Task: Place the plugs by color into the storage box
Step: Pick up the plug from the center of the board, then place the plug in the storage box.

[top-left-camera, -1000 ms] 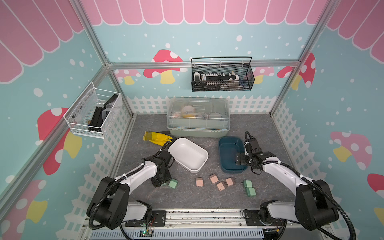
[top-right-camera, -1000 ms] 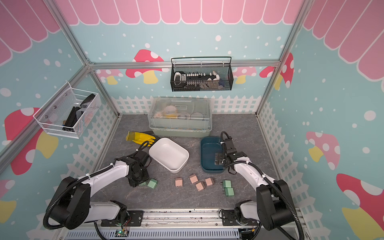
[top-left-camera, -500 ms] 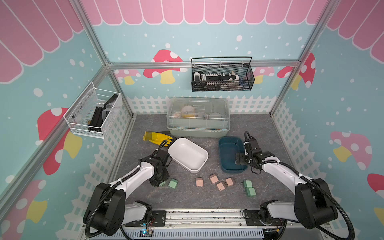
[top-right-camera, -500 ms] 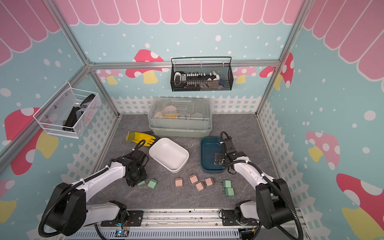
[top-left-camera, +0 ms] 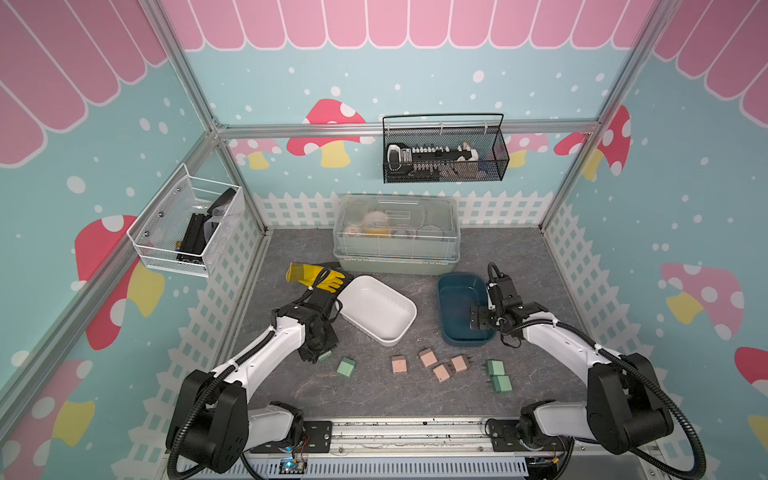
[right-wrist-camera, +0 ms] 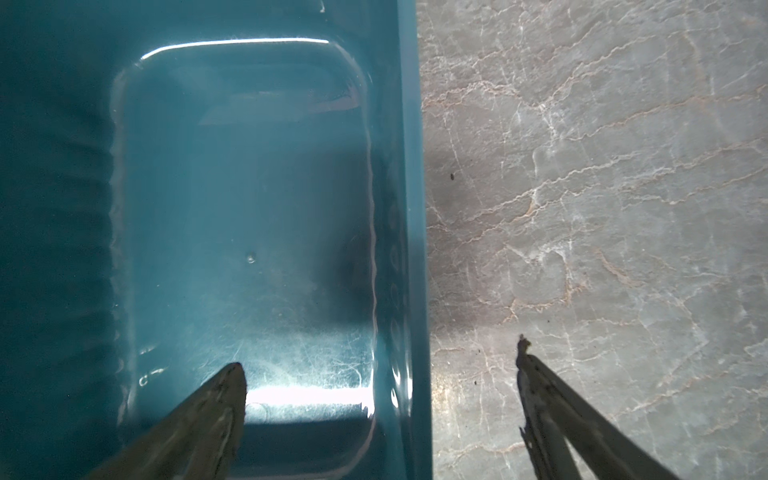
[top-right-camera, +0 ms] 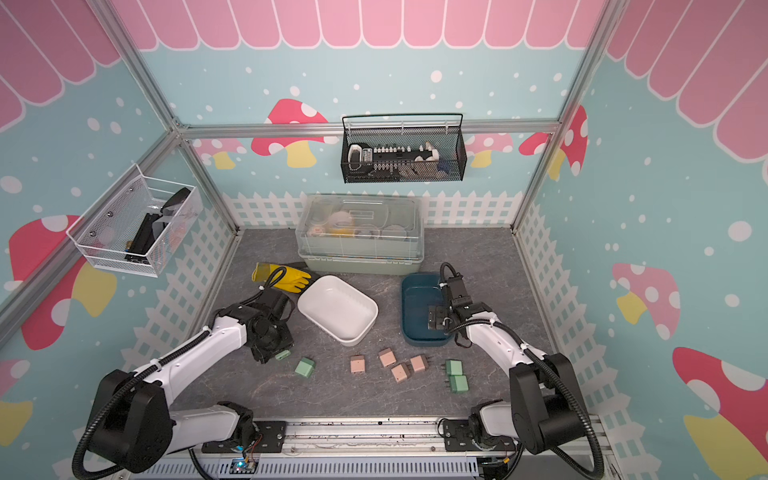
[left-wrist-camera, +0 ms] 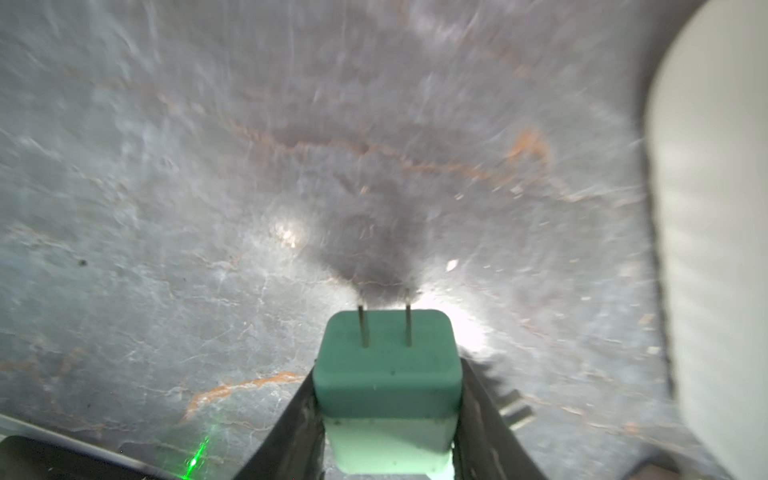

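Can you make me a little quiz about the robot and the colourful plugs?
1. True or false: the left pincer is shut on a green plug.
2. How many pink plugs lie on the table? A) two B) four C) six
3. Fill the gap: the open right pincer hangs over one wall of the ____ tub.

Key: 1 true; 2 B; 3 teal.
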`<state>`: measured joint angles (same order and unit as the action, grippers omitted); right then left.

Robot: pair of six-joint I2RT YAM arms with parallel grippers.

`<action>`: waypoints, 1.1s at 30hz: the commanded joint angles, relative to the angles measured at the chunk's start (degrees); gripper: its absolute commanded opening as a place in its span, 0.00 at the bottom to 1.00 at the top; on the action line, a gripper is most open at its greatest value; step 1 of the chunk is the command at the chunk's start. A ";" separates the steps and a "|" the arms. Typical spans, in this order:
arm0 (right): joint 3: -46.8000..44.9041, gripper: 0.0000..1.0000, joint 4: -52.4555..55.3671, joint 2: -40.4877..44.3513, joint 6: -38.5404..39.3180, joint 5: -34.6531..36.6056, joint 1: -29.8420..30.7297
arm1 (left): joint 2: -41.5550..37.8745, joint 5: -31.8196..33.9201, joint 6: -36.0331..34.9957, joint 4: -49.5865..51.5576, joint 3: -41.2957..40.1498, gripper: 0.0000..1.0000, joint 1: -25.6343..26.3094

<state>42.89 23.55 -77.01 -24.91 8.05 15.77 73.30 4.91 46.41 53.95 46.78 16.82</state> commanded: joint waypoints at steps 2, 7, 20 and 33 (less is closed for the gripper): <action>1.70 0.99 -0.34 -1.00 0.88 0.03 0.23 | 1.77 1.99 -2.70 2.73 7.75 0.41 -0.74; 1.93 0.99 -0.43 -1.33 1.11 0.12 0.29 | 6.78 -0.29 -2.17 1.77 15.33 0.40 -0.32; 2.46 0.99 0.64 -1.05 1.26 1.25 0.23 | 31.22 -2.49 -3.82 -2.27 40.01 0.39 5.47; 0.35 0.99 3.03 2.66 -0.57 2.58 0.23 | 41.22 -6.26 -3.51 -6.04 42.98 0.38 6.03</action>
<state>43.99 24.84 -75.55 -24.49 9.61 15.77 114.61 -0.05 42.02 49.98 90.70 22.74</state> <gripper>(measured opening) 0.986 0.388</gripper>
